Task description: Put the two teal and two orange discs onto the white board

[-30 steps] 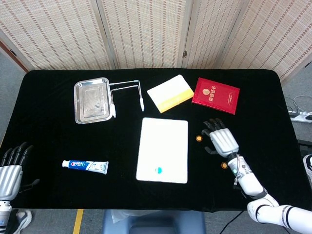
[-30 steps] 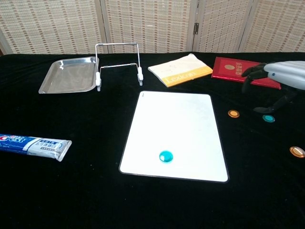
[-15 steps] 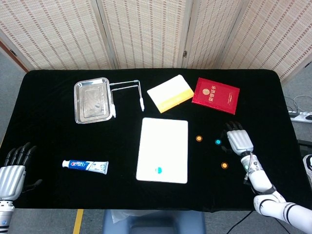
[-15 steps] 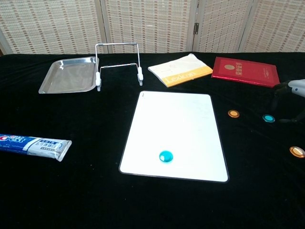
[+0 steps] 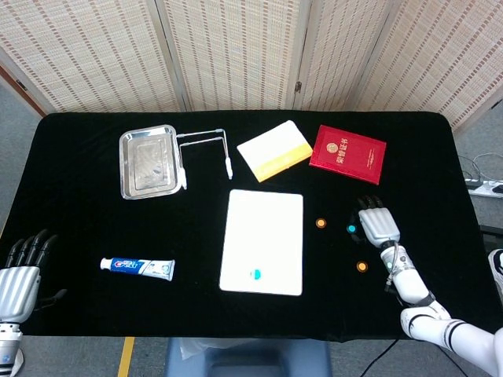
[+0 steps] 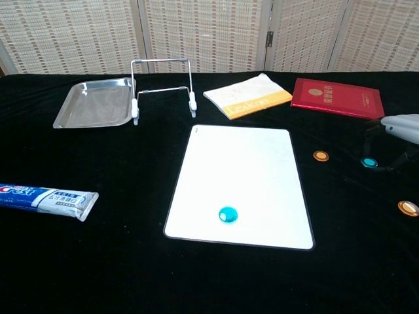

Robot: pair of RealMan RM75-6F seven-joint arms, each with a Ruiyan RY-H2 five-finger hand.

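Observation:
The white board (image 5: 263, 228) (image 6: 242, 163) lies mid-table with one teal disc (image 5: 255, 273) (image 6: 228, 214) on its near part. Right of it, on the black cloth, sit an orange disc (image 5: 321, 223) (image 6: 320, 156), a second teal disc (image 5: 351, 229) (image 6: 370, 162) and another orange disc (image 5: 361, 266) (image 6: 408, 208). My right hand (image 5: 377, 224) (image 6: 400, 126) hovers palm down just right of that teal disc, its dark fingertips either side of it, holding nothing. My left hand (image 5: 20, 275) rests at the near left corner, fingers apart and empty.
A steel tray (image 5: 147, 162) (image 6: 91, 103) and a wire stand (image 5: 206, 141) (image 6: 163, 85) stand at the back left. A yellow-and-white booklet (image 5: 275, 150) (image 6: 247, 96) and a red booklet (image 5: 348, 154) (image 6: 337, 97) lie behind the board. A toothpaste tube (image 5: 137, 267) (image 6: 46, 197) lies near left.
My right hand drew back to the right, uncovering the loose teal disc, then edged left again to its side. The discs and my left hand stayed put.

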